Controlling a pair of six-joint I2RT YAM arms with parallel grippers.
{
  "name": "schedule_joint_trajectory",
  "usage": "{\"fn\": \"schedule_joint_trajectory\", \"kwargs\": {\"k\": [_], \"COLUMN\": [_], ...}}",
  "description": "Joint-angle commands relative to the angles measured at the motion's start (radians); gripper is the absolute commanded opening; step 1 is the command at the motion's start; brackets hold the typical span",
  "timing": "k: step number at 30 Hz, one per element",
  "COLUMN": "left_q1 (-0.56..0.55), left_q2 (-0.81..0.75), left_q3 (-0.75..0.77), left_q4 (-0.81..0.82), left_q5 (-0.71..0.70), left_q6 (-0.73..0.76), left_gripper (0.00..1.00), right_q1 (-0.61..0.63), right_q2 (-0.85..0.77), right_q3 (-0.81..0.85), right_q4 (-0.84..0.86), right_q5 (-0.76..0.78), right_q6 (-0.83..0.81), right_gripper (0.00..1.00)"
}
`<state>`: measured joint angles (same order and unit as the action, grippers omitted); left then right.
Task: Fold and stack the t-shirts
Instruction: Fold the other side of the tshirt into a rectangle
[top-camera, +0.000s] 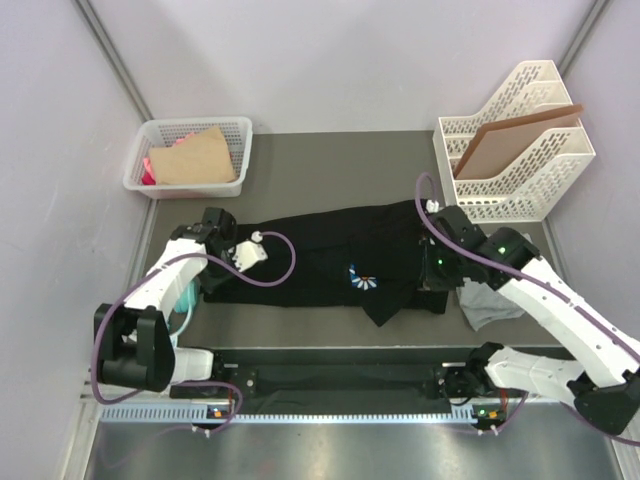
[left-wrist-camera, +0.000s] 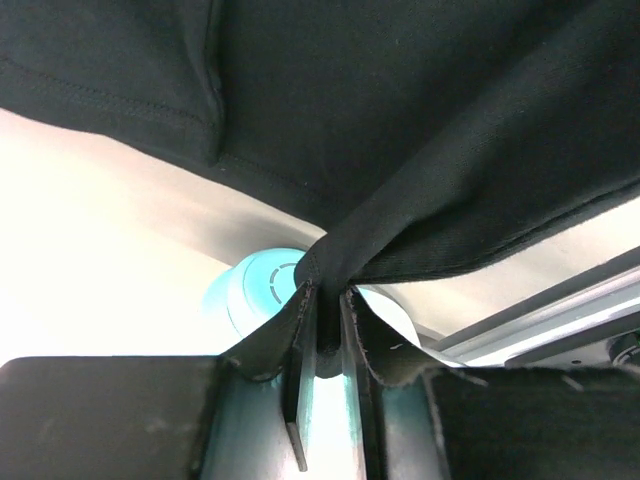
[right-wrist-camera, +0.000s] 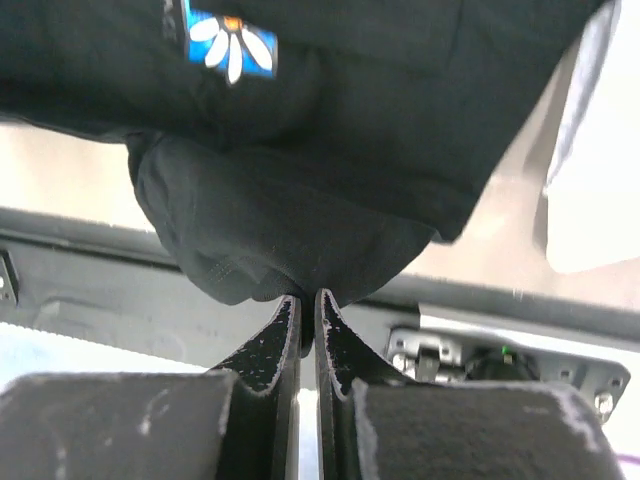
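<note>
The black t-shirt (top-camera: 330, 260) lies stretched across the middle of the table (top-camera: 330, 165). The left gripper (left-wrist-camera: 322, 300) pinches its left edge with fingers close together, and the right gripper (right-wrist-camera: 308, 300) is squeezed tight on a bunch of its right end. The grey t-shirt (top-camera: 490, 308) lies folded just beside that end, and open table shows behind the black shirt, between the basket (top-camera: 160, 130) and the white rack (top-camera: 520, 190).

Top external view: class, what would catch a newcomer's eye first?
A large black cloth t-shirt with a blue-and-white print lies stretched across the middle of the dark table, the left gripper and right gripper each pinching an end. A folded light grey t-shirt sits beside its right end.
</note>
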<state>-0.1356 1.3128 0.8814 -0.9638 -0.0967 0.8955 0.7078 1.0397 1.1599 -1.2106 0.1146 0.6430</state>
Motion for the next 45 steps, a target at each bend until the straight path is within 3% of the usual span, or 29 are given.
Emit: {"fn": "schedule_joint_trajectory", "kwargs": {"k": [1,10,26,38,42,43,45], "left_q1": [0.01,0.01,0.067,0.088,0.088,0.088,0.091], "left_q2": [0.025,0.077,0.143,0.258,0.298,0.298,0.283], "left_q3": [0.027,0.021,-0.05,0.034,0.108,0.146,0.172], "left_q4": [0.031,0.066,0.191,0.244,0.232,0.22,0.186], "left_q5": [-0.009,-0.003,-0.093,-0.12,-0.118,-0.101,-0.074], "left_q6": [0.026,0.01,0.065,0.048,-0.021,-0.033,-0.067], "left_gripper": [0.21,0.21,0.22,0.23,0.34,0.41,0.43], "right_q1": [-0.054,-0.154,-0.274,-0.315,-0.335,-0.338,-0.338], "right_q2": [0.062,0.252,0.5,0.654,0.672,0.678,0.694], "right_q3": [0.044,0.109,0.31,0.374,0.373,0.376,0.385], "right_q4": [0.167,0.312,0.325,0.37,0.388,0.39,0.396], "right_q5": [-0.047,-0.101,-0.087,-0.076,-0.081,-0.084,-0.093], "right_q6": [-0.095,-0.172,-0.279,-0.281,-0.273,-0.272,-0.272], "right_gripper": [0.0,0.0,0.0,0.0,0.0,0.0,0.0]}}
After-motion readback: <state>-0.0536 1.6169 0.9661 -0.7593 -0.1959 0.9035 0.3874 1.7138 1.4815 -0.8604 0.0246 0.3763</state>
